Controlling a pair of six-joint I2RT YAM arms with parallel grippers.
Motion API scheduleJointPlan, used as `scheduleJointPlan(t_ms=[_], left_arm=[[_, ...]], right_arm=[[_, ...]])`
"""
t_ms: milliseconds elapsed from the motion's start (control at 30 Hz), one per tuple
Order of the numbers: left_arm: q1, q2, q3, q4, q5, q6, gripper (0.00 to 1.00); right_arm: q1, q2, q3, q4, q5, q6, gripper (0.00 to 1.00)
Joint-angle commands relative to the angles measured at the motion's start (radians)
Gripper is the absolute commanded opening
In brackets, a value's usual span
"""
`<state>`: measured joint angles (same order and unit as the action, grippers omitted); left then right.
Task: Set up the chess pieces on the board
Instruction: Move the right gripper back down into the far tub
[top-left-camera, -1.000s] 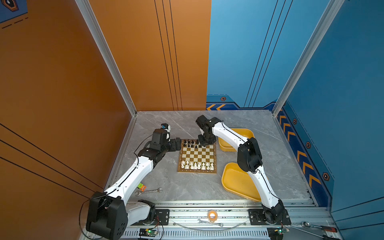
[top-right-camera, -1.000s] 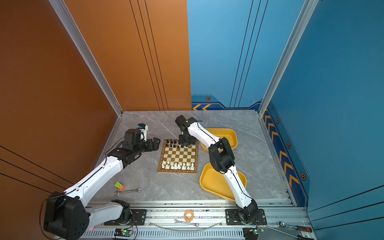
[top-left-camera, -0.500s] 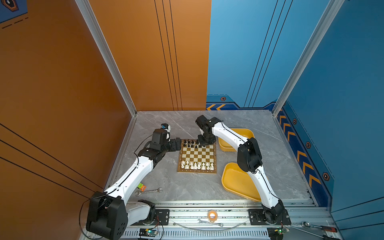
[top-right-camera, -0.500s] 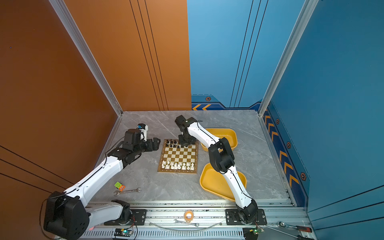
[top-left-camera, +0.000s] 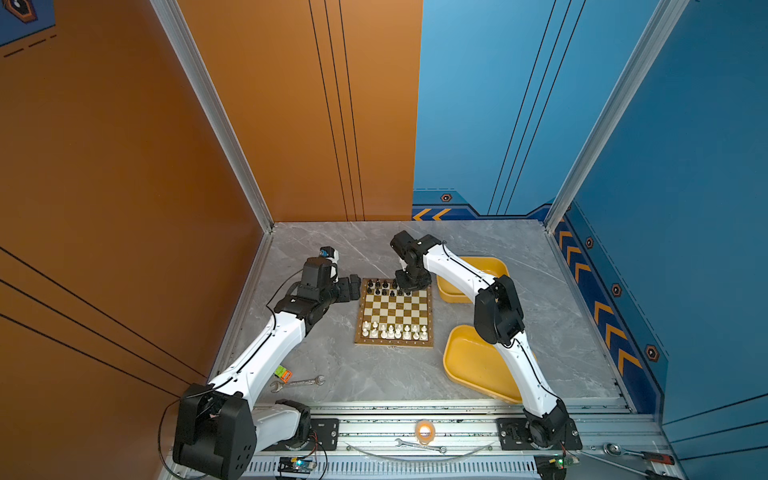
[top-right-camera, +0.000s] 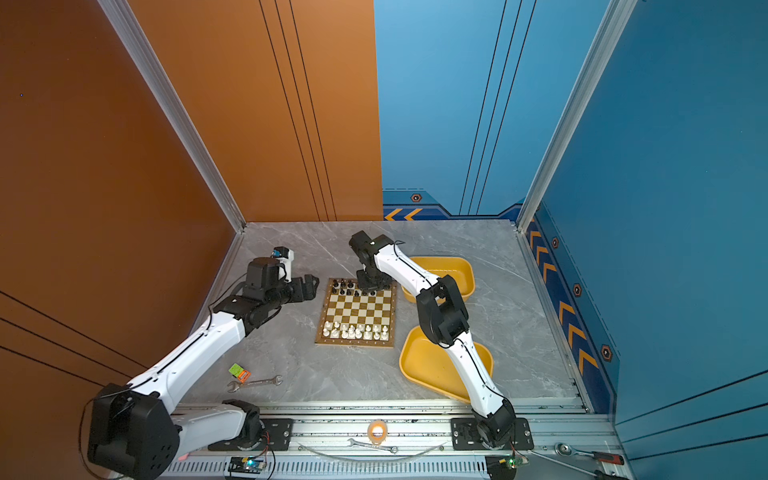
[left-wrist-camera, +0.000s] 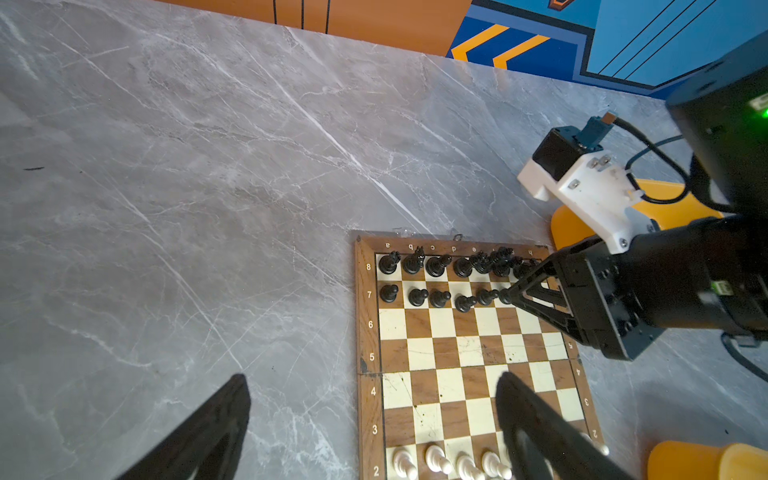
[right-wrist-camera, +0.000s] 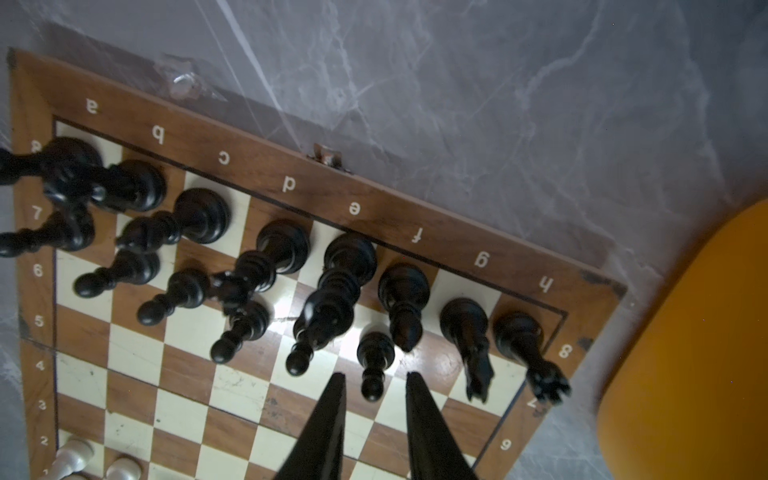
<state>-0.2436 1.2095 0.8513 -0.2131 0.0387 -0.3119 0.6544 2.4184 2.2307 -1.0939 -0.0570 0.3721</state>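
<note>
Right gripper (right-wrist-camera: 374, 375) is low over the board's (top-left-camera: 394, 311) far rows, centre of both top views. Jaws slightly apart around the black pawn (right-wrist-camera: 375, 353) on f7, gap on both sides, not pinching it. Left gripper (top-left-camera: 354, 287) is spread wide and empty, just off the board's upper-left corner. Black pieces (top-left-camera: 384, 286) are on the far rows, white pieces (top-left-camera: 395, 332) on the near rows.

Jaws of right gripper (right-wrist-camera: 375, 375) newly apart around black pawn (right-wrist-camera: 376, 351)
</note>
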Motion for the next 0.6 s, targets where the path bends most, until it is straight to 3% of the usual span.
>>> scheduleJointPlan(t_ms=[0, 267, 567], left_arm=[[0.011, -0.025, -0.009, -0.008, 0.023, -0.001, 0.93], [0.014, -0.018, -0.011, 0.016, 0.036, -0.003, 0.93], [-0.018, 0.069, 0.041, 0.109, 0.069, -0.003, 0.93]], right_arm=[[0.004, 0.007, 0.043, -0.037, 0.005, 0.013, 0.29], [-0.005, -0.064, 0.102, -0.040, 0.013, 0.019, 0.30], [-0.119, -0.192, -0.005, -0.057, 0.218, -0.062, 0.32]])
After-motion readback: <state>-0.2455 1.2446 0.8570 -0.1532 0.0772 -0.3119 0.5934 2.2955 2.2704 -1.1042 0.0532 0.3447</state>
